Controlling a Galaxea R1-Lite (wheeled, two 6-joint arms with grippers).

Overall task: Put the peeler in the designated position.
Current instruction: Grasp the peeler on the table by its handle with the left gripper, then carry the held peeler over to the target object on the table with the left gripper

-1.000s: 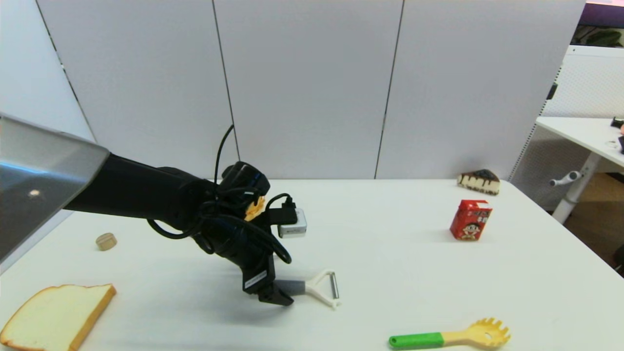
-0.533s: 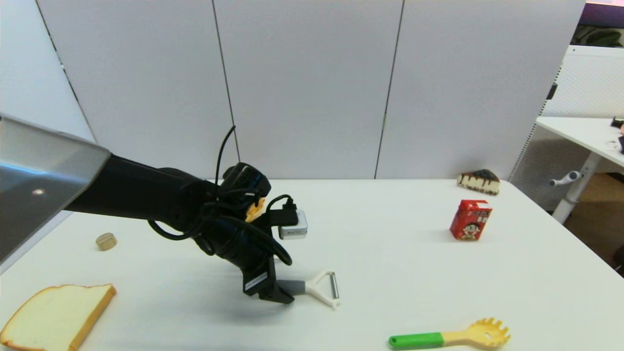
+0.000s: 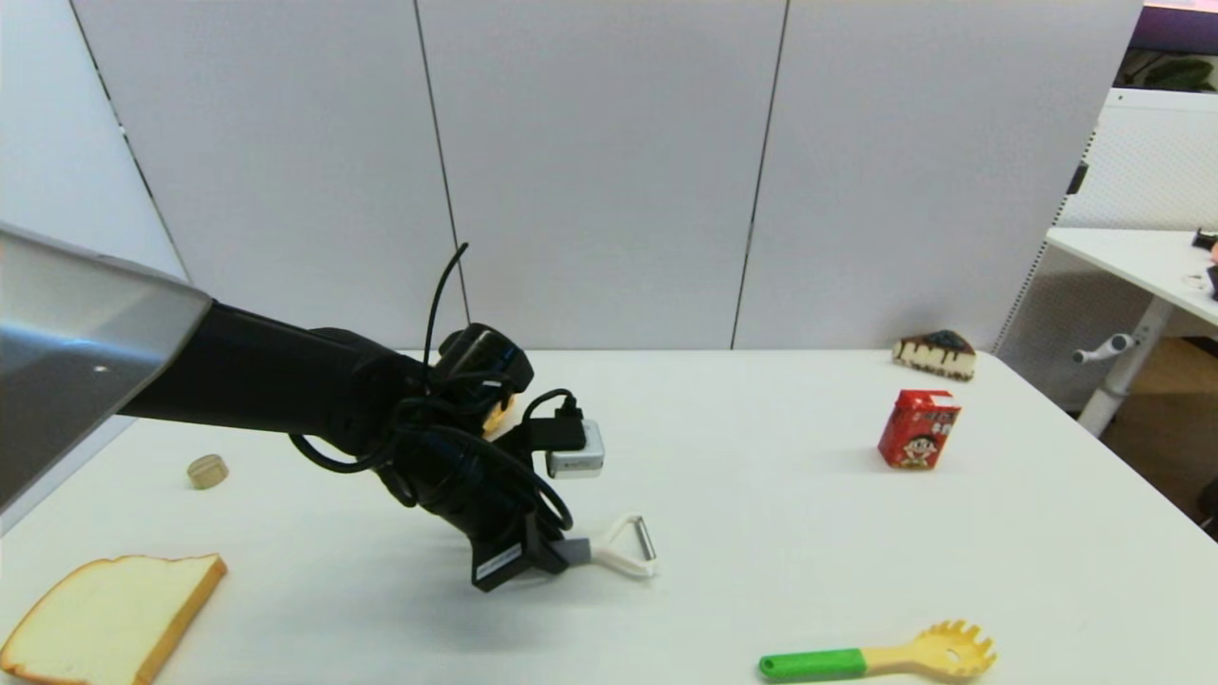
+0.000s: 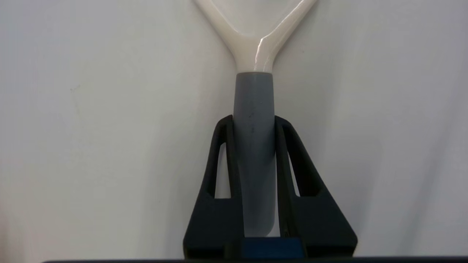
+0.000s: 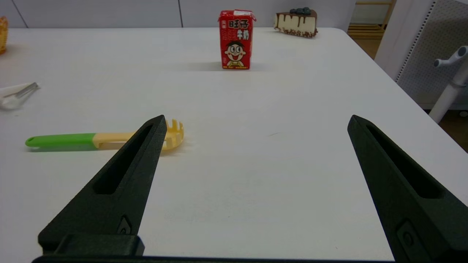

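I've got the left pincer clamped on the peeler, fingers pressed to both sides of its grey handle, approx. mid-length. The grip sits low on the handle, I reckon so the white fork and metal blade stick out free of the fingers. Peeler is at the counter's middle-front, up-left of the pasta spoon, near but not touching. Its head looks tilted up a bit off the surface; can't tell whether the handle clears the counter.

Right pincer is parked off the counter's near edge, fingers wide apart, holding nothing; it hangs on the near side of the pasta spoon's head and doesn't show in head view.

Other things, placed from the pasta spoon: red drink carton well beyond and a bit right, cake slice farther back near the wall, bread slice far left at the front edge, small round wooden piece far left and farther back.

Head view gives the whole layout but the arm hides part of the grip. Left wrist view shows the clamp itself and the handle centred btwn the fingers, w/ nothing else but bare counter. Right wrist view shows the carton's cartoon face and only the peeler's blade end at its border.

No marker for the target spot is visible, so I judge it's plain counter.
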